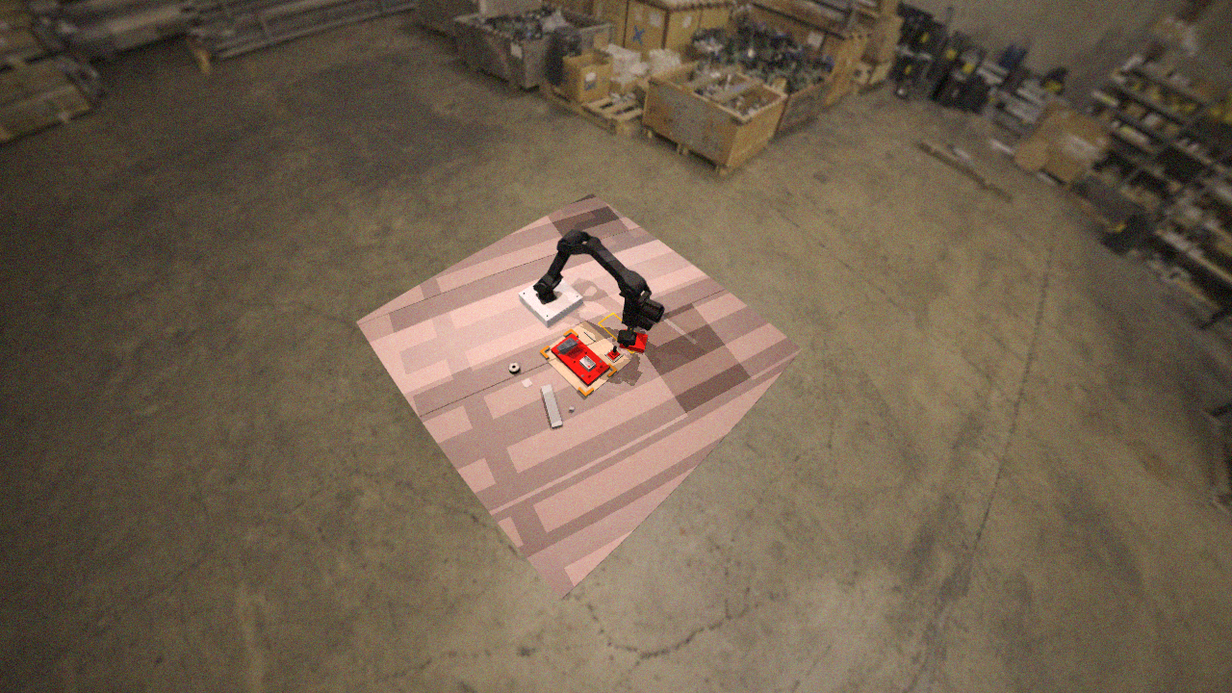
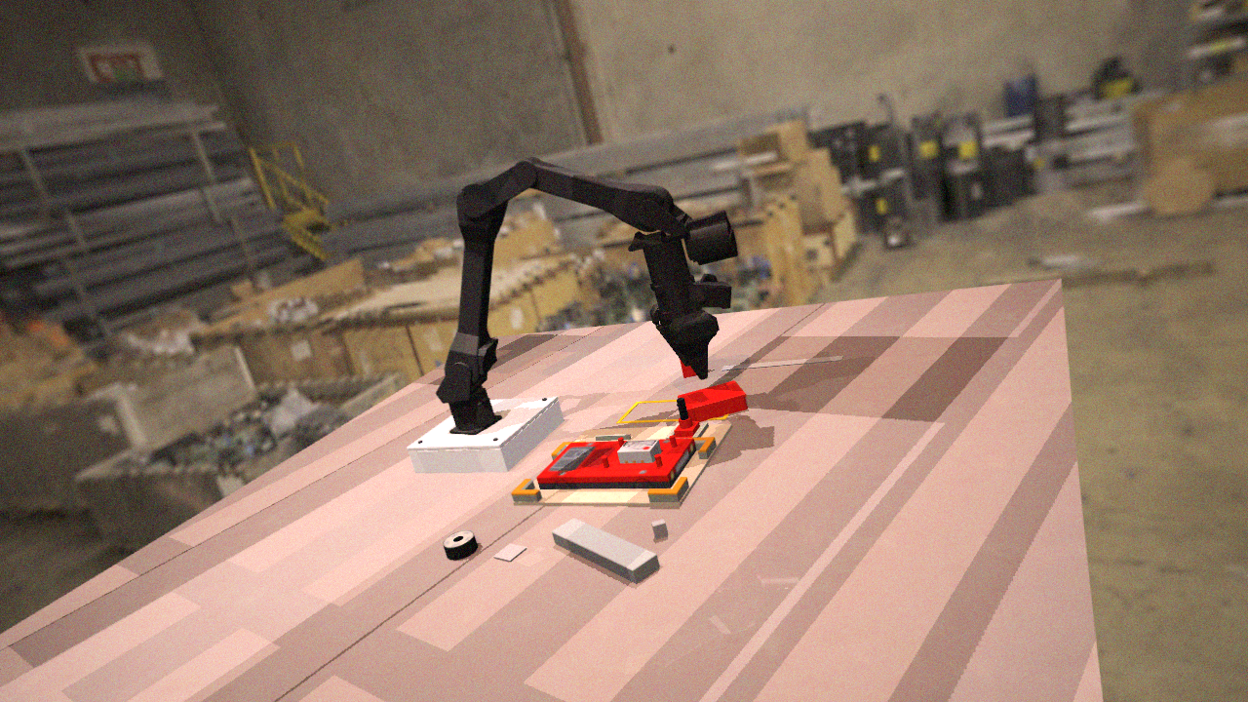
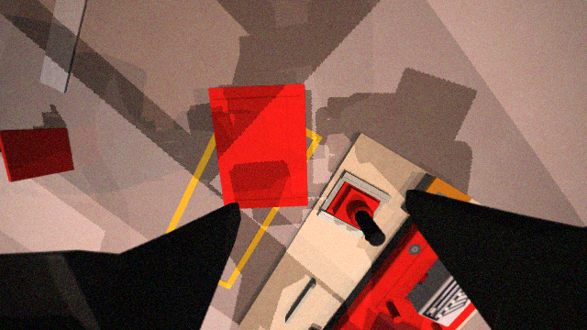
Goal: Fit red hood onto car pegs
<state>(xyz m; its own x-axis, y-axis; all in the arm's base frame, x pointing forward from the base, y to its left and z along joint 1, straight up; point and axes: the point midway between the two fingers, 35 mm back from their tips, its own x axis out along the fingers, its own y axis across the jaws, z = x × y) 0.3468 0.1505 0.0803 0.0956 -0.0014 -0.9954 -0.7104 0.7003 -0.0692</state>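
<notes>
On the worktop (image 1: pixel 559 517) (image 2: pixel 785 610) (image 3: pixel 527 69), beside the jigged chassis (image 1: pixel 594 373) (image 2: pixel 575 474) (image 3: pixel 399 266): released, empty end effector (image 1: pixel 627 338) (image 2: pixel 700 373) (image 3: pixel 320 204) overhead. Needs shifting toward the hood (image 1: pixel 638 342) (image 2: pixel 720 401) (image 3: pixel 266 142), ahead and left in the wrist view, long axis roughly square to the finger spread.

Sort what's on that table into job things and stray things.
For the job:
- red flat-roofed hood
- red car chassis
- cream jig board with orange corners

Apparently just lying about:
- black-and-white ring
- long grey block
- small grey cube
</notes>
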